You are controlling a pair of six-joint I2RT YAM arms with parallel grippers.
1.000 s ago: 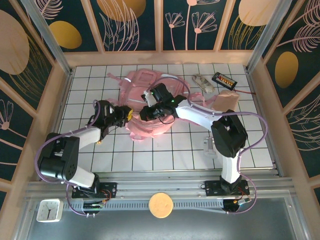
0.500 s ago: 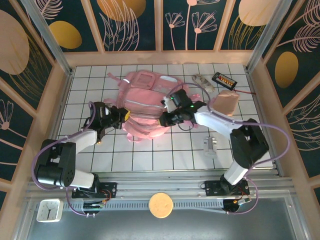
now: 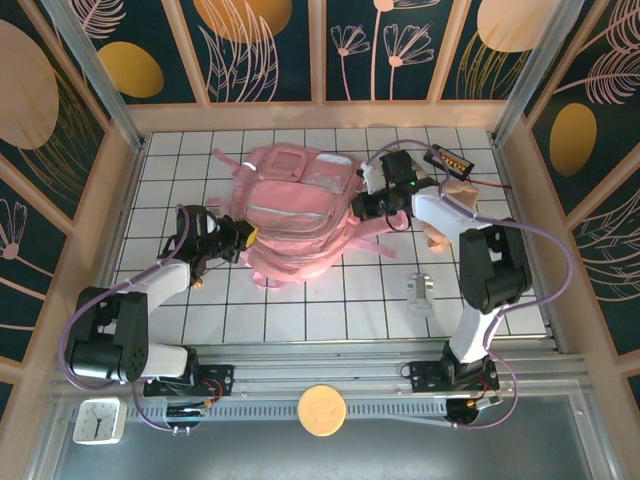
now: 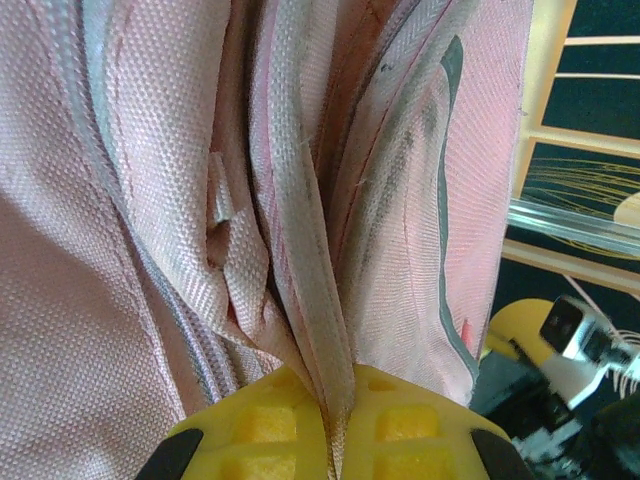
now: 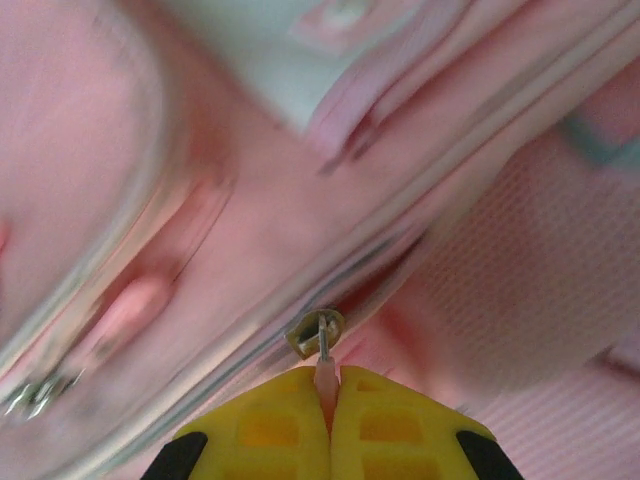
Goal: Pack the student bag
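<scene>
Working the zip: my left claw squeezes the student bag by its edge, my right claw pinches the zip tab. Next I pull it along gently.

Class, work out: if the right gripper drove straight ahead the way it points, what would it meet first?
The right gripper, shut on the zip pull, would probably meet the zip slider on the student bag.

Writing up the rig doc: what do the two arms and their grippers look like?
Both arms, left arm and right arm, have white links between bulky black joint housings, with a lilac cable looping alongside each. The left gripper and right gripper carry bright yellow finger pads with shallow square recesses.
</scene>
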